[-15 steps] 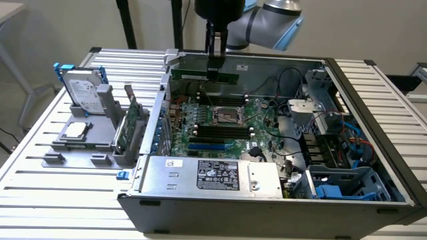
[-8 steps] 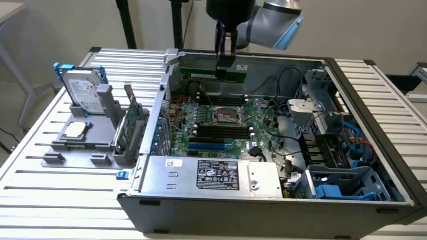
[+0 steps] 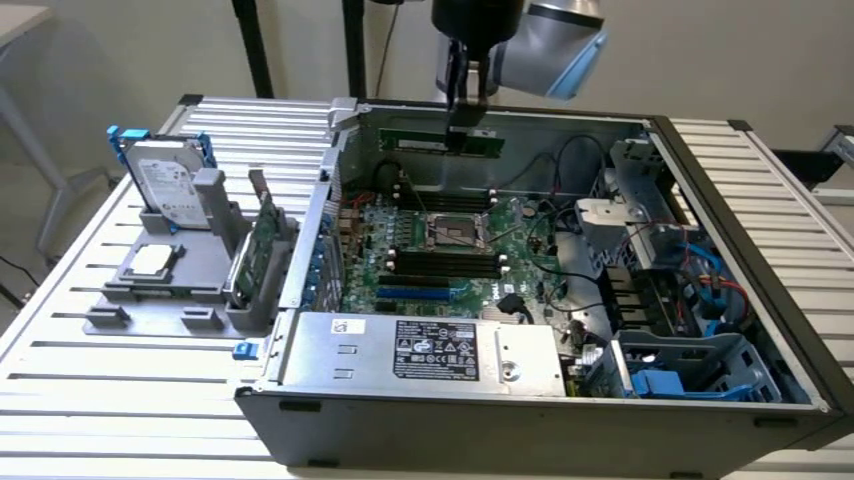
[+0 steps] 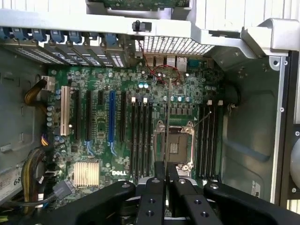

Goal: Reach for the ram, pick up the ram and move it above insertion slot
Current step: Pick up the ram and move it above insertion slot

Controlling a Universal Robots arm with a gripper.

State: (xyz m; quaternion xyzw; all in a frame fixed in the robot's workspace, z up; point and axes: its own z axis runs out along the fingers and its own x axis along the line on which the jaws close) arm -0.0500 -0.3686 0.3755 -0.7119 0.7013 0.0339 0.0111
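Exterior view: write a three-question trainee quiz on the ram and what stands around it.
1. True or false: the gripper holds the ram over the open case.
2. Where does the hard drive stand?
A. inside the case
B. in the grey holder outside the case, on the exterior view's left
C. in the gripper
3. Short answer: is the ram seated in a slot of the motherboard?

Key
1. True.
2. B.
3. No; it hangs above the board, clamped in the gripper.
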